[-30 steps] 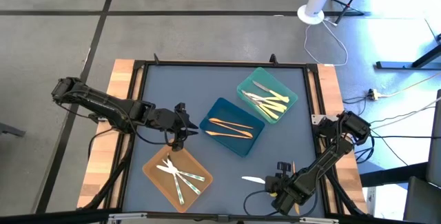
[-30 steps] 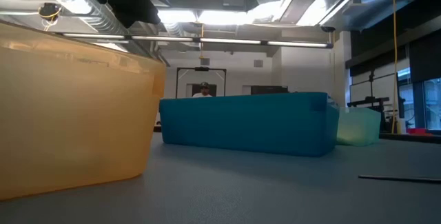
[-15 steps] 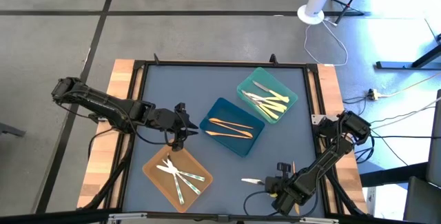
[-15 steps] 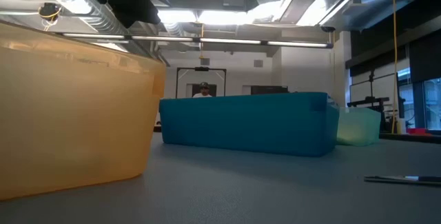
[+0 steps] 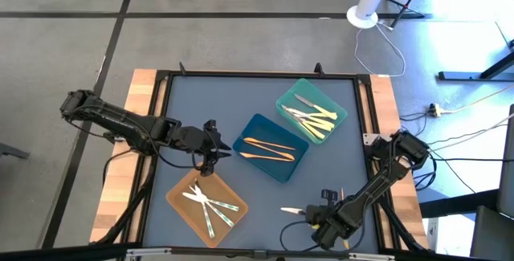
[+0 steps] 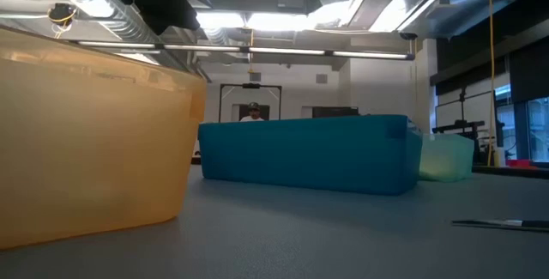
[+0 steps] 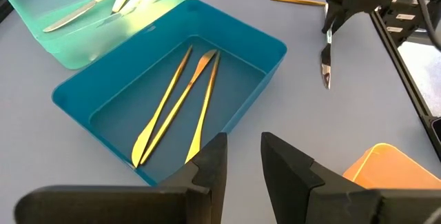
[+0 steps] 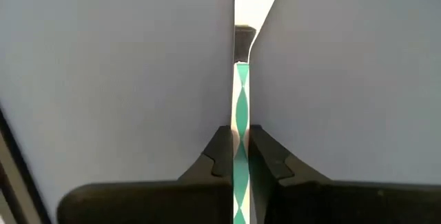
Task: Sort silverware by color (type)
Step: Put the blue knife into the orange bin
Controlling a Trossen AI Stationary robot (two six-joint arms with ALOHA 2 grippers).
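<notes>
- Two pincers in view: right pincer (image 8: 240, 156) clamped on a white knife (image 8: 242, 107) with green-patterned handle, low over the bench (image 5: 241, 100) near its front edge.
- Left pincer (image 7: 242, 162) parted, empty, beside the blue tray (image 7: 103, 103) holding orange pieces (image 7: 172, 107).

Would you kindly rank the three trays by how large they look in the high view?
1. Orange tray and blue tray: alike, too close to rank.
2. Teal tray: slightly smaller.

A lab: exposed ceiling ducts (image 6: 129, 9), concrete floor (image 5: 64, 52), equipment stands (image 6: 463, 124).
</notes>
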